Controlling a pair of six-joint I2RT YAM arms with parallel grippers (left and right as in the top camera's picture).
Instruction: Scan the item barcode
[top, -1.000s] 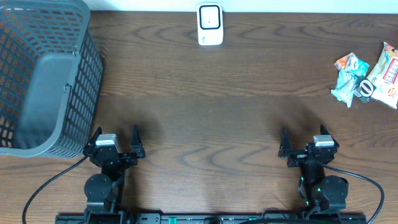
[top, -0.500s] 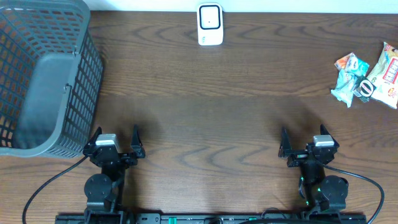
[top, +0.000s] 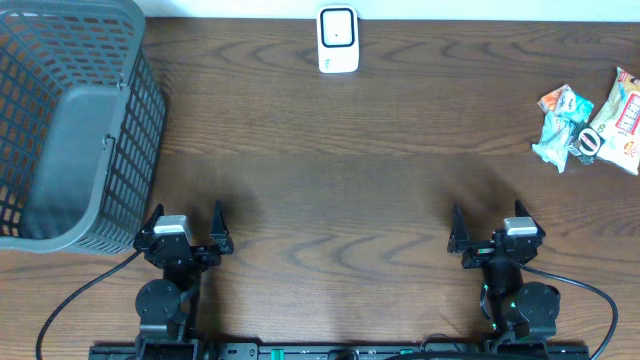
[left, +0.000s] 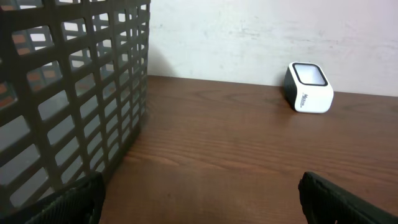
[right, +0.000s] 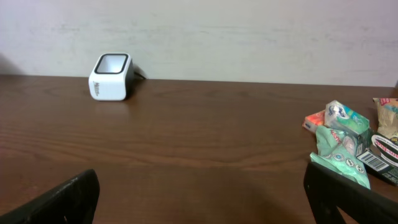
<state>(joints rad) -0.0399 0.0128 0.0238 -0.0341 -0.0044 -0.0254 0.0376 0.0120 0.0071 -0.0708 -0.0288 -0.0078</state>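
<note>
1. My left gripper (top: 188, 212) sits at seven o'clock on the table (top: 340, 170), fingers spread wide apart with nothing between them.
2. My right gripper (top: 488, 212) is at five o'clock, jaws just as wide and also holding nothing.
3. Both point toward twelve o'clock and are well apart from each other, with bare wood grain in front of each.
4. Out from the left gripper, at nine to ten o'clock, there's the grey mesh basket (top: 140, 130). Its wall fills the left of my left wrist view.
5. Straight up at twelve o'clock, against the far edge, the white scanner (top: 338, 40) stands with its dark-framed window facing up. Both wrist cameras pick it up.
6. The snack packets (top: 590, 122) lie in a loose heap at two o'clock near the right edge, well away from either gripper.
7. In that heap, a teal packet (top: 553, 135) touches an orange one (top: 560, 100), with a cream-and-red packet (top: 622, 115) beside them.
8. On the right wrist camera, a dark wrapper (right: 376, 158) at the heap's near side shows a barcode stripe.
</note>
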